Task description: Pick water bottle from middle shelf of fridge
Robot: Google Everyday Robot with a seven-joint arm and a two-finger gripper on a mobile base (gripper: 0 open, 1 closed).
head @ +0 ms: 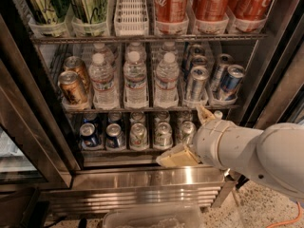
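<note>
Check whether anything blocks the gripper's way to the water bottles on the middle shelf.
Nothing visible does. The gripper sits low, in front of the bottom row's small cans, below the middle shelf. The three front water bottles stand at the shelf's front edge with nothing before them; only a low white tray lip crosses their bases.
</note>
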